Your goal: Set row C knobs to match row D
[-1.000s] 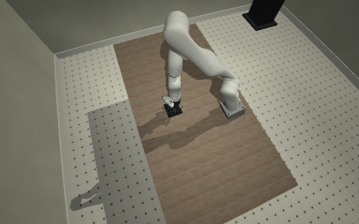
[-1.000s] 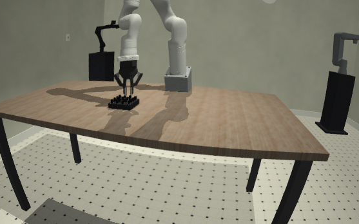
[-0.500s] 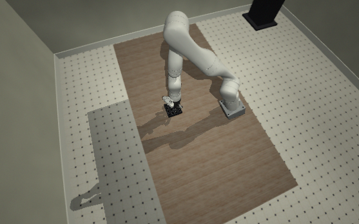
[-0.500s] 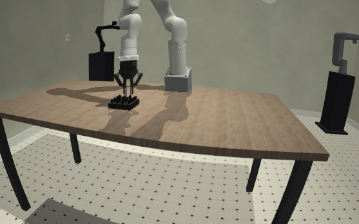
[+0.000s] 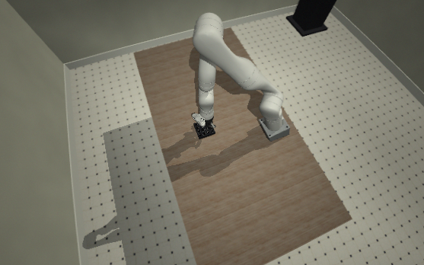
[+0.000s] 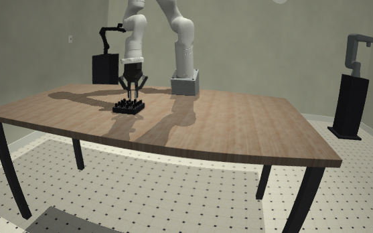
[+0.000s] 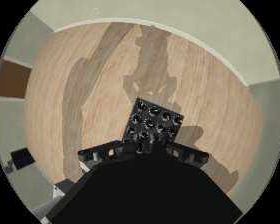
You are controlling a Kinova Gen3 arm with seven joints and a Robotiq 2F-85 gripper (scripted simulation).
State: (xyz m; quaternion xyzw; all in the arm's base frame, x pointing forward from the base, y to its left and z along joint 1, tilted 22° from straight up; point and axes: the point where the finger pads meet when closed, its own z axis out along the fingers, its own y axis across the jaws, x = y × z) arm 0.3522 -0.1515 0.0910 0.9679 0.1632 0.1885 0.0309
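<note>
1. Claw (image 6: 132, 96) points straight down over the knob box (image 6: 128, 107). Its fingers are drawn narrow, with only a slim gap and nothing gripped between them.
2. From the exterior view the fingertips sit right at the level of the knob tops, over the far part of the box. I cannot tell whether they touch a knob.
3. In the wrist view the claw's dark body fills the lower half, and the fingertips are lost against the black box, so I cannot tell which knob lies beneath them.
4. Knob box (image 7: 157, 121) appears there as a small black square turned at an angle, with rows of round knobs on top. Names, marks and white lines are too small to read in any view.
5. From above, the knob box (image 5: 205, 131) stands flat on the desk (image 5: 243, 190), near the middle of its width and a little toward the end at the top of the picture. The wrist covers its far edge.
6. White arm (image 6: 134, 33) rises from a grey base block (image 6: 185, 82), which stands on the desk beside the box but well apart from it. The arm arches over and comes down vertically.
7. Long shadows of the arm lie across the wooden desk (image 6: 230, 117) on the near side of the box.
8. Beyond the desk stands a black pedestal (image 6: 105, 68) with a dark arm on top, and another pedestal (image 6: 351, 107) stands on the tiled floor at the right.
</note>
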